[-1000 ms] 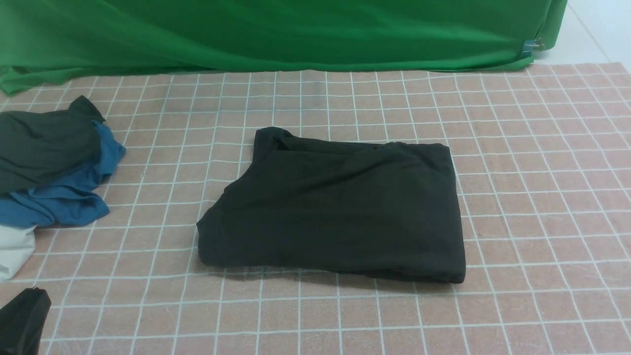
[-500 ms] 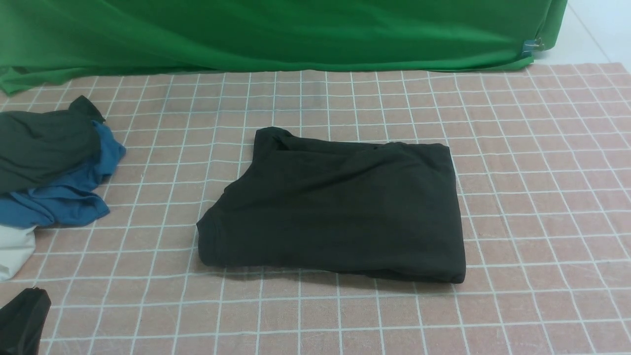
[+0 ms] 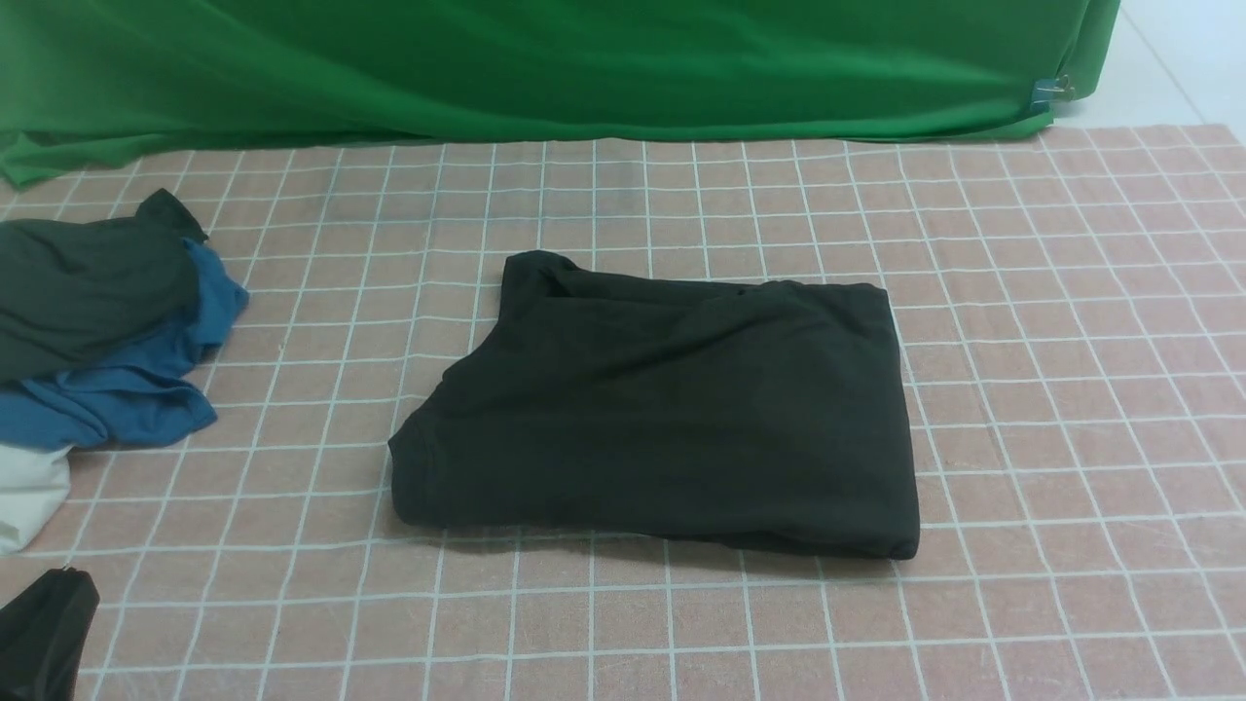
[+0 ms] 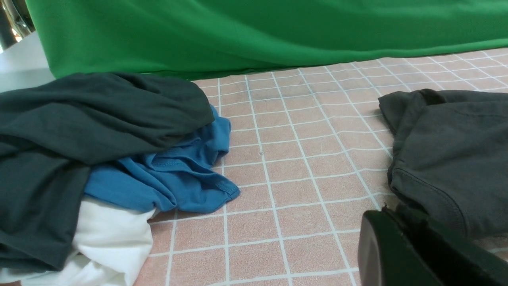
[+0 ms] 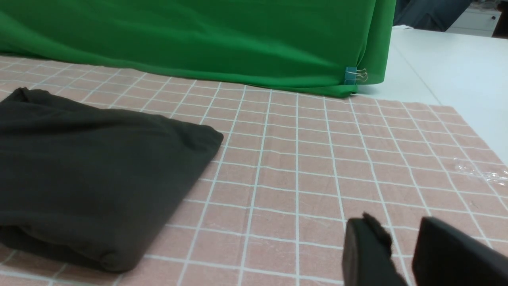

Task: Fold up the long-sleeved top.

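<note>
The long-sleeved top [image 3: 662, 409] lies folded mid-desk on the checked cloth [image 3: 1051, 409]. Left end effector [image 4: 401, 246] sits pressed together above the desk, well left of the top, gripping nothing. Right end effector [image 5: 401, 246] rests clear of the top's right edge, jaws slightly spread, empty.

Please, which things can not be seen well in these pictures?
- Right tool: absent from the front view; cut by the wrist picture's edge.
- Left tool: edge cuts it; jaws unclear.
- Long-sleeved top: sleeves hidden inside the folds.
- White cloth: cut by the edge, under the blue garment.
</note>
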Available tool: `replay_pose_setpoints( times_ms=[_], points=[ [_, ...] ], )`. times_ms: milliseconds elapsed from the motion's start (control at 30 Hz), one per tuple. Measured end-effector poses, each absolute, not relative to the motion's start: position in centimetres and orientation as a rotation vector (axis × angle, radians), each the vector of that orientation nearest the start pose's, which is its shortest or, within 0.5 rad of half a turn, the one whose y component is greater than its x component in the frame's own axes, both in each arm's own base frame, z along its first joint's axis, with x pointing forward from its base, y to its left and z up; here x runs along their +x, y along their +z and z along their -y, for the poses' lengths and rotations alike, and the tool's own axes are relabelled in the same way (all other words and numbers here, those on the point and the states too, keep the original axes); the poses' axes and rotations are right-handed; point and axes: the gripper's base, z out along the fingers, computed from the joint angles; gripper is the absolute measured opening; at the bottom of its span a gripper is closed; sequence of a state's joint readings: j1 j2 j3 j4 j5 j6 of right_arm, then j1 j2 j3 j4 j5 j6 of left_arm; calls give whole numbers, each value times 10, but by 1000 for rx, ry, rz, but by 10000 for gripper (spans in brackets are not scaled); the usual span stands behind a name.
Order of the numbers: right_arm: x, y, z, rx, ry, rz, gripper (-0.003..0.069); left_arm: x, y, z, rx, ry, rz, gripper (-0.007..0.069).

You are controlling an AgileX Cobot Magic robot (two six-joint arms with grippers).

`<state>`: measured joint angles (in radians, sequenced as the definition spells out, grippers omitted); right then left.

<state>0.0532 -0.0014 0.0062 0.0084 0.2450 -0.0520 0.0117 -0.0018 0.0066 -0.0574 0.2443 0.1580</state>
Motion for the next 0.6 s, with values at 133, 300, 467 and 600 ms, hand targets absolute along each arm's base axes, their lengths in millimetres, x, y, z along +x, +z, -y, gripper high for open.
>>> replay_pose_setpoints(
  times_ms=[133, 300, 467, 600],
  points=[
    [55, 189, -3, -86, 9, -1731, 227, 55, 189, 1, 89, 73, -1731, 18],
    [55, 189, -3, -86, 9, -1731, 236, 55, 189, 1, 89, 73, -1731, 18],
    [55, 189, -3, -86, 9, -1731, 238, 55, 189, 1, 89, 73, -1731, 18],
    [55, 189, -3, -86, 9, -1731, 238, 55, 189, 1, 89, 73, -1731, 18]
  ],
)
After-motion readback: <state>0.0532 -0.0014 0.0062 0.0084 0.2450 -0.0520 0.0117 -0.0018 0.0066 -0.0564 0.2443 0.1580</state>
